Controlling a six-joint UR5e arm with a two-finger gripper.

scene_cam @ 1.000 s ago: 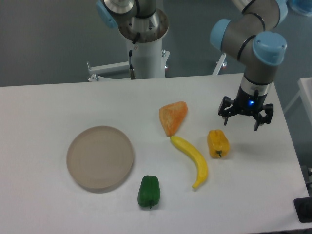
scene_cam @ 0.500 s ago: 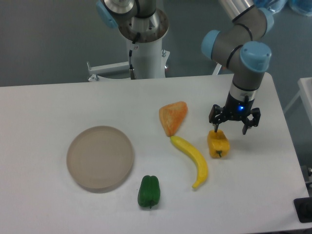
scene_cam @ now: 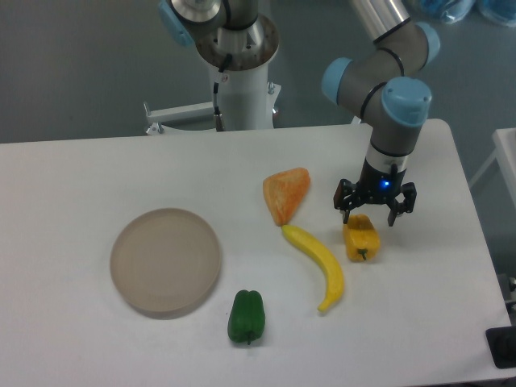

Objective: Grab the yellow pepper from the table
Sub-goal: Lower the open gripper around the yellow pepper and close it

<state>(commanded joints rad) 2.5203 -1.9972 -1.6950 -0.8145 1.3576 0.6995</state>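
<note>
Black two-finger gripper (scene_cam: 369,218) poised just above the far end of the small blocky yellow-orange bell pepper (scene_cam: 360,239), fingers spread wide and pointing down, nothing held between them. One dark fingertip (scene_cam: 346,218) at the pepper's upper left edge, the other off to the upper right of it; whether either tip touches the pepper's skin, hard to tell from this angle. Small blue light glowing on the wrist just above the fingers. Grey arm with light-blue joint caps (scene_cam: 379,72) rising from the gripper toward the top right.

Pepper lying on the large flat white tabletop (scene_cam: 81,185), right of centre, short green stem pointing toward the near edge. Just beside it on the left, a long curved yellow banana (scene_cam: 317,264), running from upper left to lower right, close to the pepper but apart from it. At the banana's upper tip, an orange wedge-shaped piece (scene_cam: 285,193), near or touching that tip. Farther left and nearer the front edge, a small blocky green bell pepper (scene_cam: 246,316), well apart from the rest. On the left, a round beige plate (scene_cam: 165,260) with nothing on it.

Count: one yellow pepper, one green pepper, one banana, one orange wedge, one plate, one gripper.
</note>
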